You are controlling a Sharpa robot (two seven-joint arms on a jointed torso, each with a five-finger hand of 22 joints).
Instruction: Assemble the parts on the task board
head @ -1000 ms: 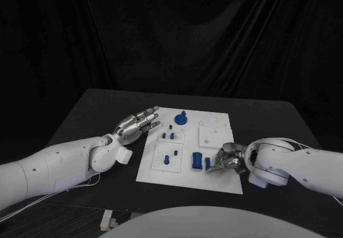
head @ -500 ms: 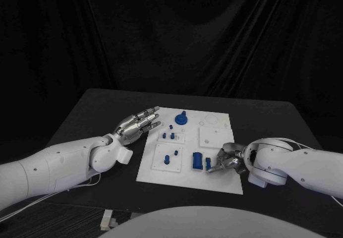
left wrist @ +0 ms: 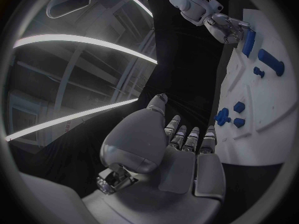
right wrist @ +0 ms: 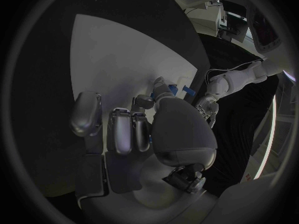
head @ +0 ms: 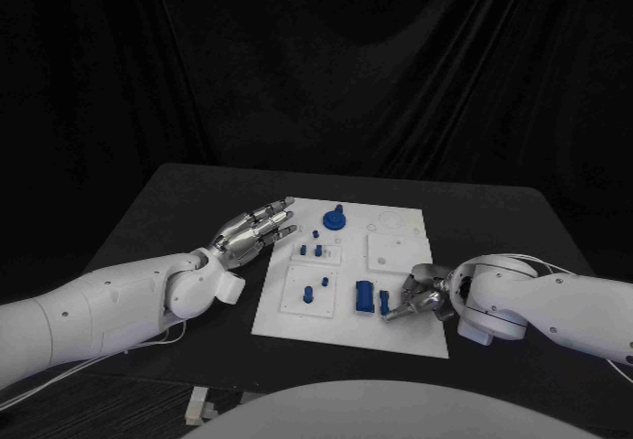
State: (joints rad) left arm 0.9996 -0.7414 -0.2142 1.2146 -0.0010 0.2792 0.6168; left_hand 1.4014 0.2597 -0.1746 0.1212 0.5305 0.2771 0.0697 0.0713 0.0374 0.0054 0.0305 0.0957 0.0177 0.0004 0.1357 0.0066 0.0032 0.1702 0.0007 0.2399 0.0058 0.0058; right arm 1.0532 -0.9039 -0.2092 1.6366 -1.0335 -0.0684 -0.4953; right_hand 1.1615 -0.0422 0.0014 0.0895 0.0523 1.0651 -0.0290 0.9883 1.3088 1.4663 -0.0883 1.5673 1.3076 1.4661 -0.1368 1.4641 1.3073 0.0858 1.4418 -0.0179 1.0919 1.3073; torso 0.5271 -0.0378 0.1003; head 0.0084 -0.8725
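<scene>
Nearest, at the front right of the black worktop, the right hand hovers over the near right part of the white task board; its fingers are curled down towards the board right beside a small upright blue part; whether they actually pinch that part cannot be told, since the wrist view shows the fingers bent over the board with only slivers of blue past them. Just left of that part stands a taller blue block, and further left on the near left panel two small blue pegs stand, apart from both hands.

Further back, the left hand hovers at the left edge of the board, palm towards it; its fingers are stretched out and spread, grasping nothing; they reach just over the board's edge without clearly touching it. Beside them, on the middle left panel, sit several tiny blue pegs, close together.

Furthest away, near the back edge of the board, lies a round blue knob-shaped part; to its right the board shows faint circular outlines. Behind the worktop hangs a dark curtain.
</scene>
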